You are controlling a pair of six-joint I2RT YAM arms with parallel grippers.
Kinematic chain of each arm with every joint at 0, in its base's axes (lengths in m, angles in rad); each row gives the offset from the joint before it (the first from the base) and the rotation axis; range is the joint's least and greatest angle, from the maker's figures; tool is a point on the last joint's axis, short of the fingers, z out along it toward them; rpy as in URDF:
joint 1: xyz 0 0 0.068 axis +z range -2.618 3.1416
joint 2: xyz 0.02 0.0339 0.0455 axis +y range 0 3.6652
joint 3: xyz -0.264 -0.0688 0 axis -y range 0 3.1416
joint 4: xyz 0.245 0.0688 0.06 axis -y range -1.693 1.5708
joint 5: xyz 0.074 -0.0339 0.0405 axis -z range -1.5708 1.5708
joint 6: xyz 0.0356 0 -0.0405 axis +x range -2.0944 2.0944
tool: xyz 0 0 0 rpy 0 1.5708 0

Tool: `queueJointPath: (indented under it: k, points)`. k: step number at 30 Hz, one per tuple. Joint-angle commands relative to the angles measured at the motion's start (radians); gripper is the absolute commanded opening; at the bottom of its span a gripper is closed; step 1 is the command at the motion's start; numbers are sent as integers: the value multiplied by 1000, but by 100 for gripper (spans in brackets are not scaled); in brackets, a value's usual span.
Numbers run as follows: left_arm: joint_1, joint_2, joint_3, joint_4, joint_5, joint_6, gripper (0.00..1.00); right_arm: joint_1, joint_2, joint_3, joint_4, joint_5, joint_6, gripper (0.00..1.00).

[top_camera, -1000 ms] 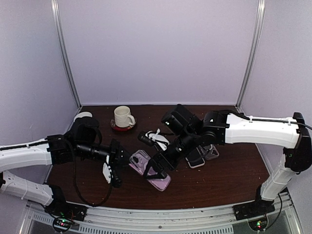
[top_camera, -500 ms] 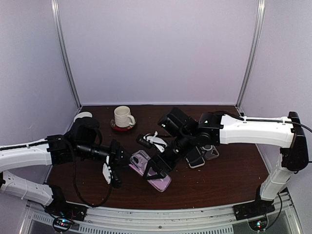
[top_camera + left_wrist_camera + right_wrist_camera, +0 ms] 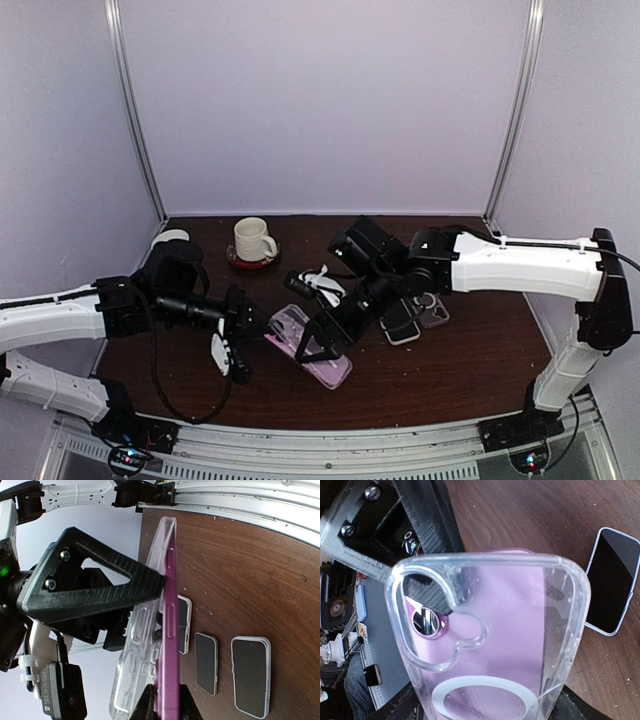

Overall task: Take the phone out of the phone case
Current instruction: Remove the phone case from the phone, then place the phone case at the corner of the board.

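A purple phone point(image 3: 300, 340) sits partly in a clear case point(image 3: 335, 368) and is held off the table between both grippers. My left gripper point(image 3: 262, 328) is shut on the phone's edge. In the left wrist view point(image 3: 165, 702) the phone point(image 3: 170, 630) shows edge-on. The clear case point(image 3: 132, 650) is peeled away from it on the left and still meets it at the far end. My right gripper point(image 3: 318, 343) is shut on the case. In the right wrist view point(image 3: 487, 707) the case point(image 3: 495, 580), with its white ring, fills the frame, and the phone point(image 3: 520, 610) lies behind it.
Three other phones point(image 3: 206, 662) lie flat on the dark wooden table point(image 3: 460, 370), to the right of the held phone point(image 3: 400, 325). A cream mug point(image 3: 252, 240) stands on a red coaster at the back left. A white and black camera is mounted on the right arm.
The right arm has shifted slightly left with the case, and the held phone and case sit a little differently tilted. The left arm has barely moved.
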Motion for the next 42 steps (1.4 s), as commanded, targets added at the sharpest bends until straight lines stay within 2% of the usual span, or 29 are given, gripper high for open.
queueJointPath:
  k: [1, 11, 14, 21, 25, 30, 37, 42]
  points:
    - [-12, -27, 16, 63, 16, 12, 0, -43, -47, -26, 43, 34, 53, 78]
    - [-13, -34, 7, 60, -32, 36, 0, -180, -222, -191, -71, 180, 82, 78]
    - [-12, -32, 9, 58, -35, 41, 0, -281, -300, -272, -153, 273, 87, 78]
    - [-15, -37, 9, 49, -12, 48, 0, -594, -413, -448, -220, 493, 93, 79]
    - [-20, -40, 8, 47, -4, 48, 0, -736, -381, -523, -183, 541, 73, 78]
    - [-30, -40, 10, 39, -7, 52, 0, -859, -306, -534, -153, 601, 52, 79]
    - [-43, -34, 10, 28, -11, 62, 0, -910, -151, -505, -112, 571, 24, 85]
    - [-51, -31, 9, 24, -11, 68, 0, -932, -86, -502, -79, 455, -6, 85]
